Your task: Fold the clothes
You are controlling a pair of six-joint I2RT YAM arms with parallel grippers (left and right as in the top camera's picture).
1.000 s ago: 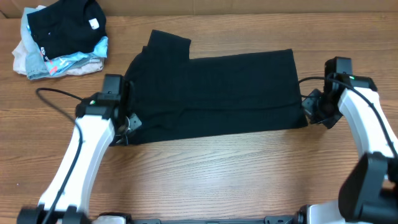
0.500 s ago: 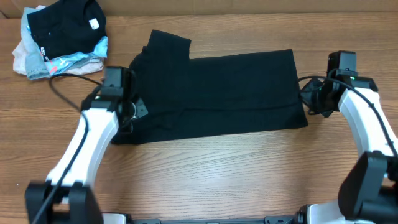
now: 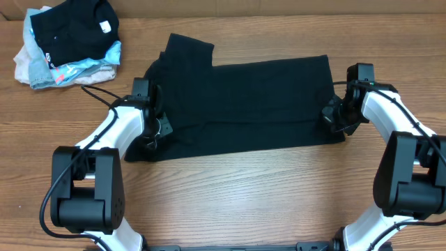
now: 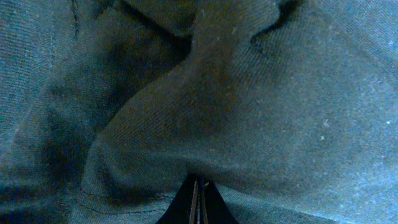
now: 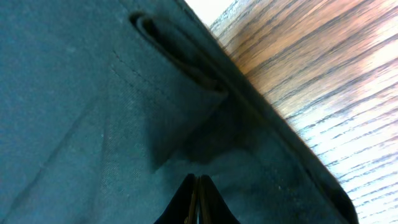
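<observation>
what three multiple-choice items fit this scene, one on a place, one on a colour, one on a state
1. Where on the table is the heap of spare garments?
A) far left corner
B) near right corner
C) dead centre
2. What colour is the spread T-shirt?
A) white
B) black
C) red
3. How is the left claw?
A) wide open over bare wood
B) holding a bottle
C) shut on the T-shirt's fabric
Key: 1 A, the overhead view shows the heap at the far left; 2 B, it is black in every view; 3 C, its wrist view shows closed tips with cloth bunched at them.
</observation>
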